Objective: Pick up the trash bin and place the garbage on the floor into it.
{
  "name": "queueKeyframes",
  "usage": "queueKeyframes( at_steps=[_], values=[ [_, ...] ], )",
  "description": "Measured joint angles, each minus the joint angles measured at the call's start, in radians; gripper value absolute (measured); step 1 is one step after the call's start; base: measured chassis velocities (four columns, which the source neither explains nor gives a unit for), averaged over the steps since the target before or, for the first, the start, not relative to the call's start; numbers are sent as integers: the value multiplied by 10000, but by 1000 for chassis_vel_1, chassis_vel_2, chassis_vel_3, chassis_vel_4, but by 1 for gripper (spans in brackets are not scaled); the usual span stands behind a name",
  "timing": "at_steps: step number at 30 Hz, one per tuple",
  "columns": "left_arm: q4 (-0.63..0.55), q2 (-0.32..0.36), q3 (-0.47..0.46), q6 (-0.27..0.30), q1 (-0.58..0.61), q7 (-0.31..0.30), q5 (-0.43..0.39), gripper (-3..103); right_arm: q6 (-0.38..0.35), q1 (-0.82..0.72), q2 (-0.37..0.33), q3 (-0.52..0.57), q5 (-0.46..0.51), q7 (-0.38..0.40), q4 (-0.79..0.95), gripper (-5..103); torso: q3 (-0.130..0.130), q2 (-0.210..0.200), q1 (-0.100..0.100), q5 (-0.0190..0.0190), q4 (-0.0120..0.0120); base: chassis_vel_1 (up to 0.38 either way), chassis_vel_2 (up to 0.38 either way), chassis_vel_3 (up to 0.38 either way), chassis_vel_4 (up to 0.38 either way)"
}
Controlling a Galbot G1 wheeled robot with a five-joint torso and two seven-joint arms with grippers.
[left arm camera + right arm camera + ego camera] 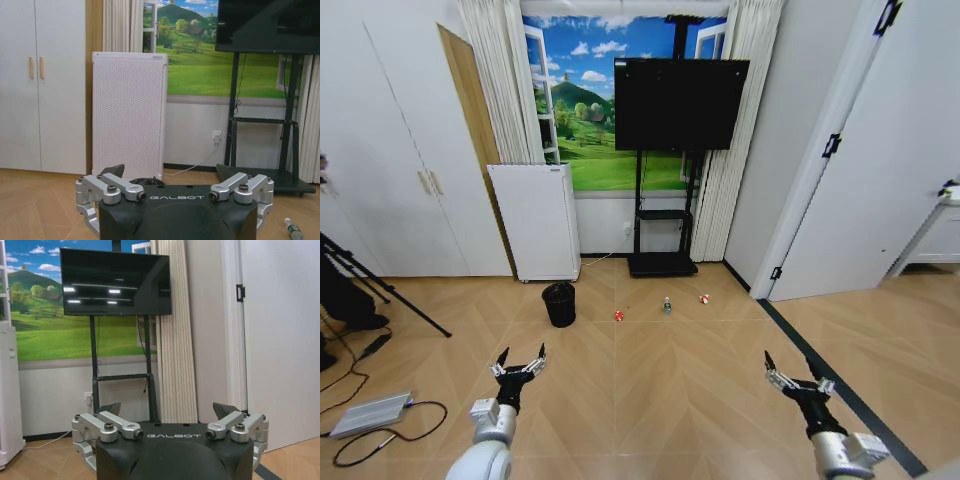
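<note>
Head: bin (559, 304) on floor beside white appliance (535, 221); can (618, 315), bottle (667, 305), wrapper (704, 298) in a row right of it. Left gripper (521, 358) and right gripper (790, 373) low, well short, fingers spread. Left wrist: bottle (293, 231) by the TV stand (265, 145). Right wrist: jaws apart, nothing held.

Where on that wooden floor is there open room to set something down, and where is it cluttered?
A wide bare patch of herringbone wood floor lies between the open left end effector, the open right end effector and the garbage row: small red-and-white can, clear plastic bottle, red-and-white wrapper. It is crowded at the left, with the metal box, cables and tripod.
</note>
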Motion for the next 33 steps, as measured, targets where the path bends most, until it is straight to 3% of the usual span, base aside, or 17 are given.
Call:
queueKeyframes(
  at_steps=[14, 29, 33],
  values=[
    [-131, -50, -68, -77, 184, 9, 24, 100, 122, -132, 1, 56, 152, 14, 16, 100, 0, 0, -1, 3, 4, -152, 158, 162, -157],
    [-102, -13, -79, -36, 104, 1, -6, 100, 122, -96, -8, 77, 160, -22, 16, 100, 1, 0, 2, -7, -2, -309, 296, 316, -308],
    [-81, -11, -76, -20, 92, -5, -5, 100, 122, -65, -16, 70, 161, -33, -56, 100, 1, -1, 3, 6, 7, -305, 321, 308, -339]
  ],
)
